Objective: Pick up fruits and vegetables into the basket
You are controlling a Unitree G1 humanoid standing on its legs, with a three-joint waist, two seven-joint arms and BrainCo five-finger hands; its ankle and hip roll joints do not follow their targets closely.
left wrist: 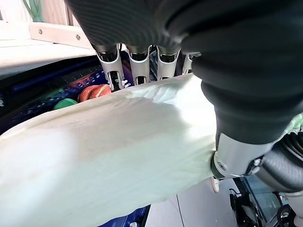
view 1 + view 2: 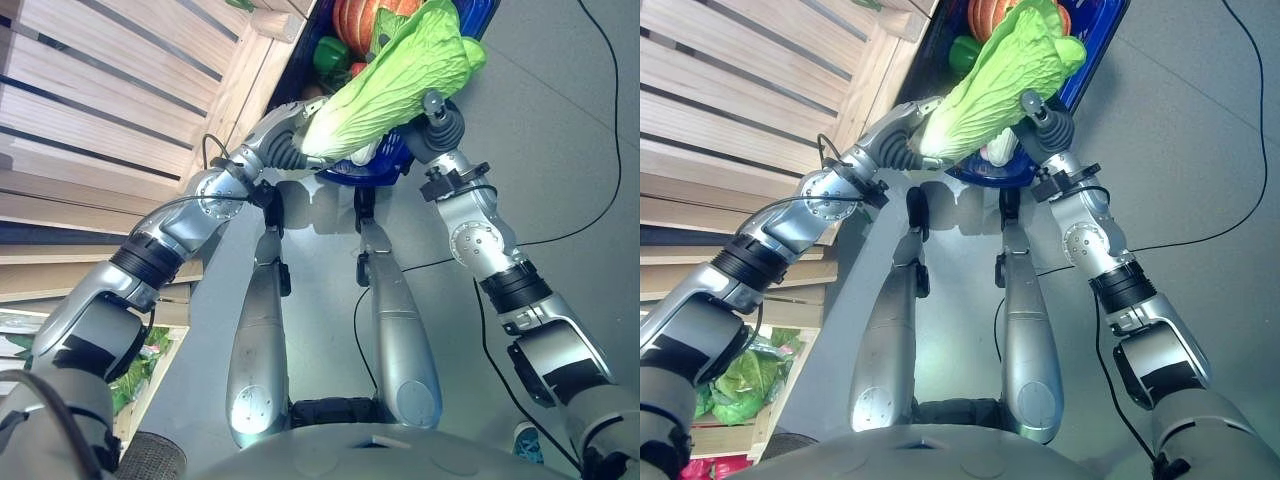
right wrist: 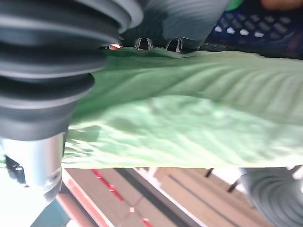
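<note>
Currently the napa cabbage [image 2: 400,85] is hanging between both hands, just above the blue basket [image 2: 370,172], pale stalk end toward the left hand [image 1: 142,61] and leafy green end toward the right hand [image 2: 440,125]. It is looking bulky but fairly light; the stalk is looking firm, while the ruffled leaves are looking soft, likely to tear or slip if squeezed. Best hold is probably on the thick white base, not the leaf tips.

Left hand is curling its fingers [image 1: 135,66] over the far side of the stalk with the thumb [image 1: 236,161] closing under the near side, so it is grasping the cabbage. Right hand is pressing against the leafy part, fingers mostly hidden behind the leaves, so I cannot tell its grip.

Below the hands, the basket is already holding a pumpkin [image 2: 365,20] and a green pepper [image 2: 330,52]. Wooden shelf slats [image 2: 90,110] are running beside the left arm.
</note>
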